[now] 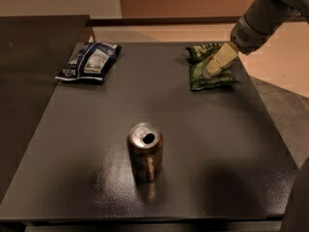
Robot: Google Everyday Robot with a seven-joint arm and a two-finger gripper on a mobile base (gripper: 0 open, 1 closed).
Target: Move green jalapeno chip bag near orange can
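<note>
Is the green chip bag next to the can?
No: the green jalapeno chip bag lies far back, the claw over it, well apart from the orange can.

On the dark, flat-topped table (231, 144), the brownish-orange metal drinks can (145, 151) stands upright near the front, a little left of the middle. The dark blue-and-white chip bag (89, 62) lies flat at the back left, well apart from the can. The small crinkled green jalapeno chip bag (200, 79) lies at the back right, level with the other bag. The pale two-finger gripper (211, 71) reaches in from the upper right, its tip over the green bag's middle — contact cannot be told.
</note>
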